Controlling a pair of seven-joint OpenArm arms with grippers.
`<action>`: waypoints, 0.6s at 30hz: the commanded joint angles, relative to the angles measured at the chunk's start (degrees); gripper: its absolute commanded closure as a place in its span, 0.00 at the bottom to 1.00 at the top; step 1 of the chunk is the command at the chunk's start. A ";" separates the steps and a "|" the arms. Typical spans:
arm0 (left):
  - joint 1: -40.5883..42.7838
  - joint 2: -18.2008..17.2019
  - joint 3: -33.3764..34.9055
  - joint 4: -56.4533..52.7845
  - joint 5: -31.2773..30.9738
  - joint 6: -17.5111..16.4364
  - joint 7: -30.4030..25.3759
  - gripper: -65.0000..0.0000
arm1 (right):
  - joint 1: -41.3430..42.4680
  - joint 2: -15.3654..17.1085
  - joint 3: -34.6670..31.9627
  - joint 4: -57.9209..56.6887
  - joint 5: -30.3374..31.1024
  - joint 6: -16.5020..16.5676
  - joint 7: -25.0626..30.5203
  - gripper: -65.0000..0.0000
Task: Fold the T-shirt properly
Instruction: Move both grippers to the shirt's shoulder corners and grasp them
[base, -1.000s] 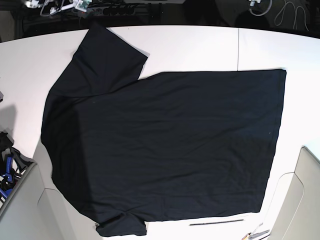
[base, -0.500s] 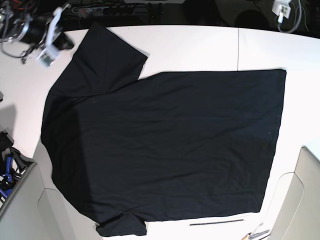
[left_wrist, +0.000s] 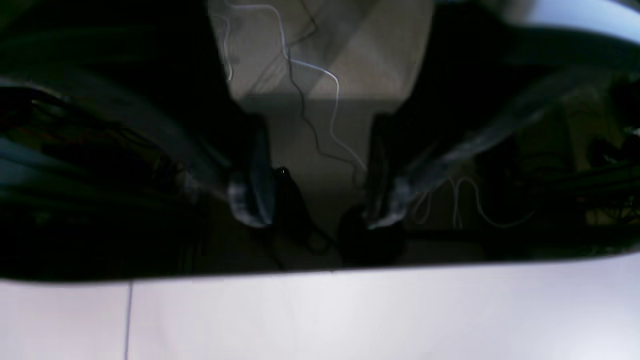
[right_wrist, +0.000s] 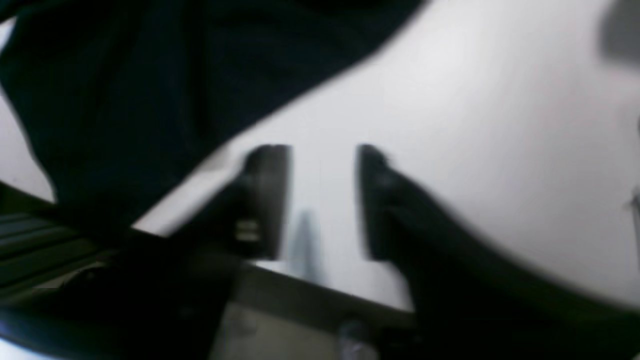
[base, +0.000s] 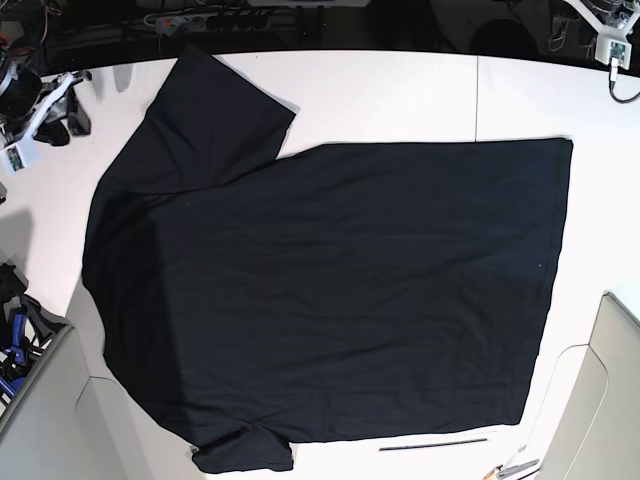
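The black T-shirt (base: 330, 290) lies spread flat on the white table (base: 400, 90), one sleeve (base: 215, 110) at the far left and the other (base: 245, 455) at the near edge. My right gripper (right_wrist: 322, 200) is open and empty above bare table near its edge, with the T-shirt (right_wrist: 125, 85) just beside it; in the base view it hovers at the far left corner (base: 55, 110). My left gripper (left_wrist: 317, 200) is open with nothing in it, beyond the table's far edge; its arm end (base: 603, 30) shows at the top right.
Cables (left_wrist: 310, 90) hang behind the far table edge (left_wrist: 320, 272). A thin dark strip (base: 433, 444) lies on the table near the hem. Pale panels (base: 610, 400) stand at the right and lower left, and blue-handled tools (base: 15, 345) at the left.
The right arm has swung left and down over the far left corner. The left arm's end has shifted right at the top right. The T-shirt has not moved.
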 joint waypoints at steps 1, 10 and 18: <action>0.39 -0.35 -0.57 0.85 -0.37 0.11 -1.11 0.43 | 0.24 0.92 0.61 -0.83 1.38 -0.26 0.66 0.48; -6.21 -3.72 -0.61 0.79 -1.53 4.63 -1.22 0.42 | 0.22 0.76 0.59 -7.50 11.28 -0.15 -3.58 0.46; -13.90 -9.68 -0.59 -5.66 -3.19 7.98 -1.18 0.29 | 0.22 -4.46 0.59 -8.33 11.82 -0.09 -3.61 0.46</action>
